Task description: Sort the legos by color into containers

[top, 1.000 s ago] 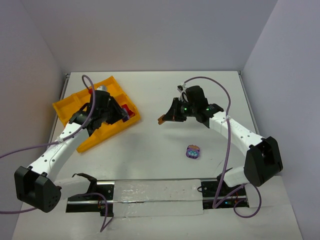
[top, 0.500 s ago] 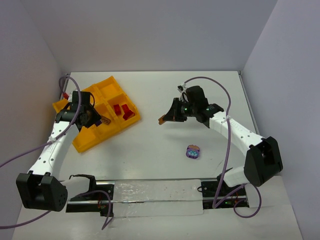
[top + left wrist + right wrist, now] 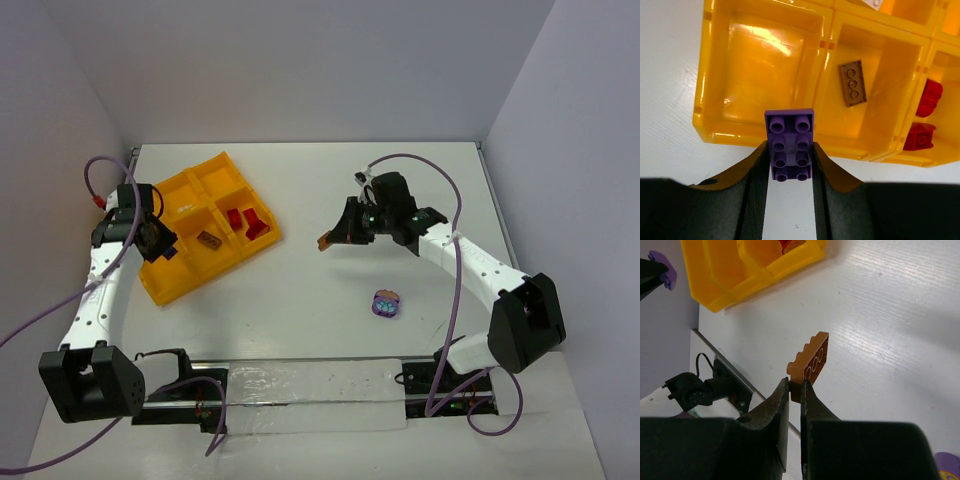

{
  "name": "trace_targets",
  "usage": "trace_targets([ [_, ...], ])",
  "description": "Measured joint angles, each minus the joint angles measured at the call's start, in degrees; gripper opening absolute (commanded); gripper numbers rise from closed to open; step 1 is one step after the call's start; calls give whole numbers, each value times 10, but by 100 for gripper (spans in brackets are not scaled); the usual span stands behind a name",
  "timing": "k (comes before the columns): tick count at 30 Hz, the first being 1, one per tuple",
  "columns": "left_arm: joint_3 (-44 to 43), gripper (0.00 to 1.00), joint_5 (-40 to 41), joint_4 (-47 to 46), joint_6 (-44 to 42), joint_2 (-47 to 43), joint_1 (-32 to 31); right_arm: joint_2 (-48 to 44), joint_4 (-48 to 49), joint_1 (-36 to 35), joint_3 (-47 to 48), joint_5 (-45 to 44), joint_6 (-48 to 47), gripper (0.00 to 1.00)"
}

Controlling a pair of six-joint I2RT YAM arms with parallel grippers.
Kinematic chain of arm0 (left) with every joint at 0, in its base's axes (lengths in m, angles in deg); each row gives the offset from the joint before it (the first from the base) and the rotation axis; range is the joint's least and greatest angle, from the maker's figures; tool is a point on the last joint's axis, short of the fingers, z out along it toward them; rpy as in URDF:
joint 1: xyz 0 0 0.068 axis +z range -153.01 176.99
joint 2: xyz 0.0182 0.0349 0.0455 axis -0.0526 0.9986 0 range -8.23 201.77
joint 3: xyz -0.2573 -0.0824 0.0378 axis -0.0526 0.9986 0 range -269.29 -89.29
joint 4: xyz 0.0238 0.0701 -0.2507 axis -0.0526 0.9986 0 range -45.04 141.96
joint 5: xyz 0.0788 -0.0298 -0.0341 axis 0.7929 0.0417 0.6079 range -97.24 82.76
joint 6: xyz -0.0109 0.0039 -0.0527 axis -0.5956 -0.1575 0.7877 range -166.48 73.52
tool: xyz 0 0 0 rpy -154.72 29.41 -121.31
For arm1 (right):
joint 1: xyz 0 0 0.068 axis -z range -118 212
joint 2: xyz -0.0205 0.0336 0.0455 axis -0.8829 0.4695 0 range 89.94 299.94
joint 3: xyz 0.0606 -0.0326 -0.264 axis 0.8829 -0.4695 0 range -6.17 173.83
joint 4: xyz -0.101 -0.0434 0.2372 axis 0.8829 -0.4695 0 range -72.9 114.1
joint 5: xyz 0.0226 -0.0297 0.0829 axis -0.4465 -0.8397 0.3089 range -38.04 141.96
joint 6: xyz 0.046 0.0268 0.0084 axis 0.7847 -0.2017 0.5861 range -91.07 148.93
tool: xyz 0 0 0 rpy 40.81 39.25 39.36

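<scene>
A purple plate, two studs wide and studs up, is clamped between the fingers of the left end effector. In the left wrist view its far end overlaps the near rim of the yellow-orange tray, at the end cell of that row; whether it touches the rim cannot be told. From above, the left end effector sits at the tray's left edge.

In the next cell along, a brown plate lies flat with three studs showing, also seen from above. Beyond it, two red bricks appear to share one cell, near the tray's right corner in the top view.

Well apart from the tray, the right end effector is closed narrowly on the lower corner of an orange-brown brick. The brick stands tilted, its studded edge up and to the left, above the white counter. From above, this end effector hangs over the middle of the counter, with the brick at its left tip.

A purple cluster with lighter bits rests on the counter nearer the arm bases, apart from both end effectors. Its edge peeks into the bottom right corner of the right wrist view.
</scene>
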Motion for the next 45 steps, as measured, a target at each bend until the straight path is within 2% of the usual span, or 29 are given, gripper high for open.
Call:
trace_targets([
  [12,-4,0,14,29,-20,15,41,0,-29,0,16,-13,-7,0],
  [23,1,0,-30,30,-17,15,43,35,-87,0,122,-68,-46,0],
  [33,35,0,-51,18,14,1,44,109,-103,0,124,-91,-108,0],
  [39,35,0,-42,8,37,-20,44,108,-87,0,118,-126,-153,0],
  [45,30,0,-12,27,59,-24,44,70,-30,-7,64,-147,-201,0],
])
